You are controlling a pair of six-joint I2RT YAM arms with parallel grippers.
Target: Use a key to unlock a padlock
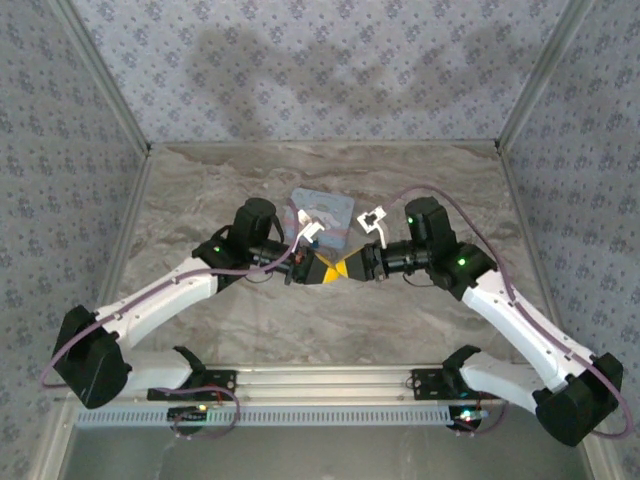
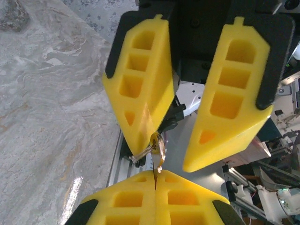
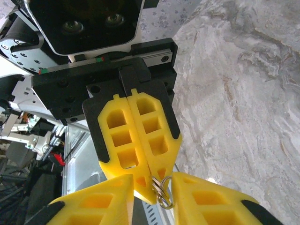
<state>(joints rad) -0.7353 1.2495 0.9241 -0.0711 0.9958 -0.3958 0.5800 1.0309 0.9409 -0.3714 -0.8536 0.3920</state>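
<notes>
Pinched tight in the shut fingers of the left gripper [image 2: 155, 185]: a thin brassy key [image 2: 153, 168], edge-on, small metal ring [image 2: 157, 145] at its free end. Held up above the table [image 2: 47, 117], probably for a handover. Set narrowly apart either side of that ring, unclamped: the right gripper [image 2: 167, 159]. No telling where the padlock sits.

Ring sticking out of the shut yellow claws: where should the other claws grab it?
Grab the free loop of the ring, probably. It pokes out past the shut tips of the left gripper, which pinches the key. Bring the right gripper in from opposite, open jaws either side of the loop.
</notes>
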